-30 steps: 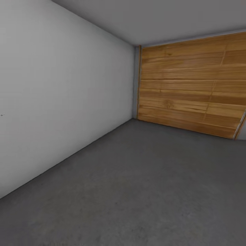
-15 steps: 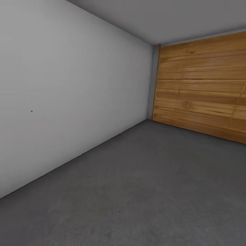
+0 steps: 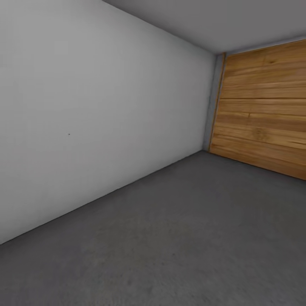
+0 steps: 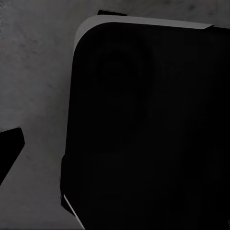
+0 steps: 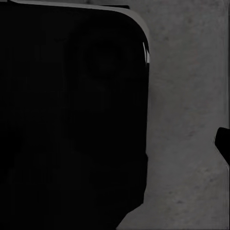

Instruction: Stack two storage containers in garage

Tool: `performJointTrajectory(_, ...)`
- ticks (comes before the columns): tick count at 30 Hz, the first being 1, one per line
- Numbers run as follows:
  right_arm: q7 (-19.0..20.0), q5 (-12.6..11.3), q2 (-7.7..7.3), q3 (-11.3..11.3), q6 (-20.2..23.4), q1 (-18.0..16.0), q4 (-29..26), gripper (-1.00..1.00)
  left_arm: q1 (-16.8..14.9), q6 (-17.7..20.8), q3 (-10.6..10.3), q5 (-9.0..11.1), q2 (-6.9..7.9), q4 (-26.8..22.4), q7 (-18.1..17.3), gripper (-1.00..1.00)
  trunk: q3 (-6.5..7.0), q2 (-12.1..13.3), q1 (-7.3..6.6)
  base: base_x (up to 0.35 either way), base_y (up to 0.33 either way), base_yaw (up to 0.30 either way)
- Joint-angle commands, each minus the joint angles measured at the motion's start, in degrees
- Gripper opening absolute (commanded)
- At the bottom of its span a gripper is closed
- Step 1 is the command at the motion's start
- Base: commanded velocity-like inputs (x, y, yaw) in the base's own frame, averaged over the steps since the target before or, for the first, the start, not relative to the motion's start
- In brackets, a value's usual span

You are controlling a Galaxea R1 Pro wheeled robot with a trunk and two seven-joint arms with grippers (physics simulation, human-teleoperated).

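Garage corner: dark grey speckled concrete floor (image 3: pixel 191 238), plain white wall (image 3: pixel 93 127), wooden panel door (image 3: pixel 263 119).
Each wrist view shows a black rounded robot body (image 4: pixel 153 129) over concrete; pincer state cannot be told.

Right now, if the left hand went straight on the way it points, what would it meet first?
Probably the robot's own dark base, which sits ahead of the camera over the grey concrete floor; depth is unclear.

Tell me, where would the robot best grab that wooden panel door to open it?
No good hold shows. The wooden panel door is flat horizontal planks, flush, with no handle or lip in view. Its left edge meets a narrow frame strip at the corner, its bottom the concrete floor. Any handle probably lies farther right, out of view.
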Motion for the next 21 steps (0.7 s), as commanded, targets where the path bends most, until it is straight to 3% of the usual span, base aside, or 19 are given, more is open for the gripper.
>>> performJointTrajectory(1,-0.3,0.0,0.00,0.0,-0.3,0.0,0.1,1.00,0.0,-0.1,0.0,0.4,-0.01,0.0,0.0,1.00,-0.03,0.0,0.00,0.000,0.000,0.300)
performJointTrajectory(21,-0.5,0.1,-0.02,0.1,-0.3,0.0,0.1,1.00,0.0,-0.1,0.0,0.4,-0.06,0.0,0.0,1.00,-0.03,0.0,0.00,0.000,0.000,0.300)
